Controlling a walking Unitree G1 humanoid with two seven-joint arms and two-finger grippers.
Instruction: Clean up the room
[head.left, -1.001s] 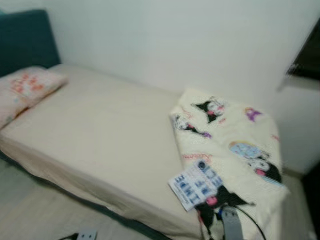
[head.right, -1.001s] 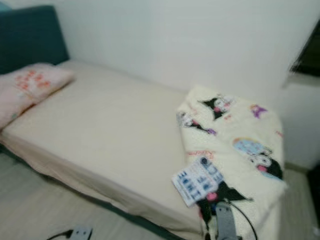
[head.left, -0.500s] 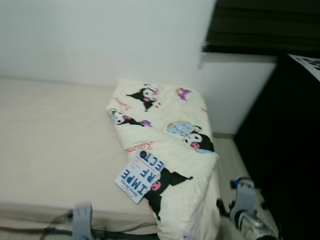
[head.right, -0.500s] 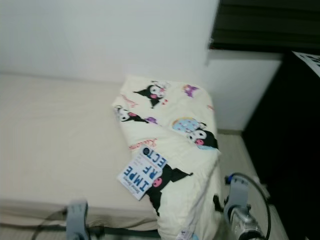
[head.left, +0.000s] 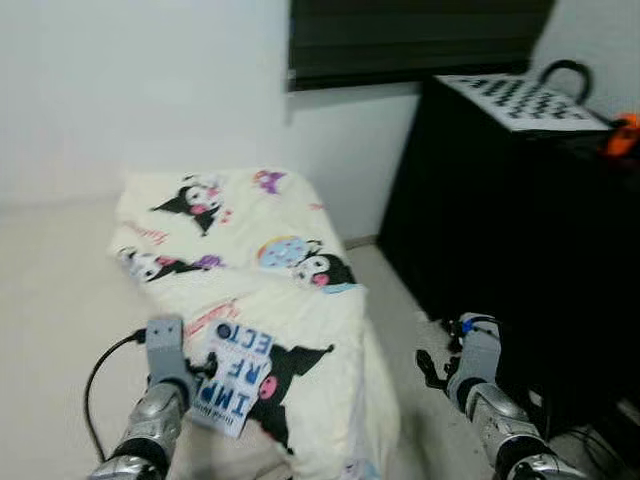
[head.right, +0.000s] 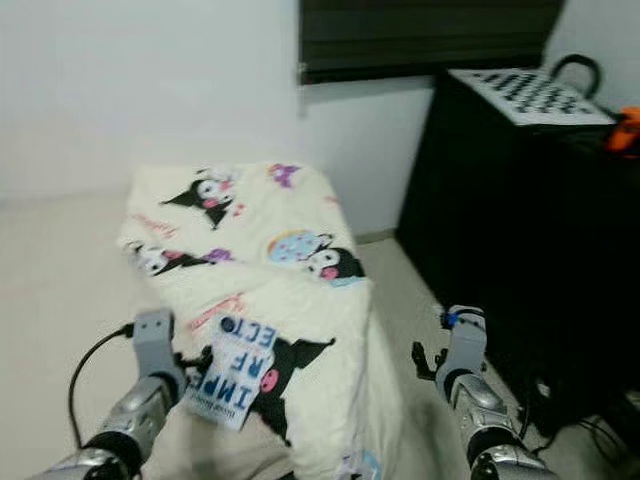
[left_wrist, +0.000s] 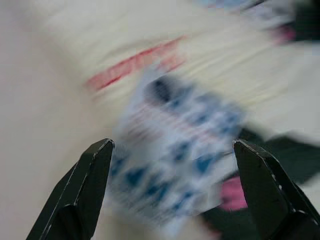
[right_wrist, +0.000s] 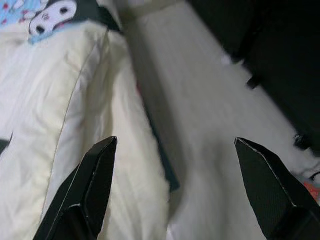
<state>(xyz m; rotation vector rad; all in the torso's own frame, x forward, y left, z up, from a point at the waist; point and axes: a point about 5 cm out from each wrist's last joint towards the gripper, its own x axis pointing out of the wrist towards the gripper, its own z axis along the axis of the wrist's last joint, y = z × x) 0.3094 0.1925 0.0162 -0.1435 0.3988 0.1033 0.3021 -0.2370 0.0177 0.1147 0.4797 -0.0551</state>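
One legible item: a white booklet (head.left: 233, 380) lying on the cartoon-print blanket (head.left: 250, 290), printed in large blue capitals on three lines: "IMPE", "RF", "ECT". Smaller print beside these capitals is unreadable. Red script on the blanket (head.left: 212, 316) near the booklet is illegible.

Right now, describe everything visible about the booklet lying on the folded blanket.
The booklet is a thin white paper piece printed with large blue block letters and a dark blue round mark at one corner. It lies flat and skewed on the cream cartoon-print blanket, near the blanket's front edge, partly over a black cartoon figure. The left gripper, fingers open, is pointed at it without touching. Smaller print is too blurred to read.
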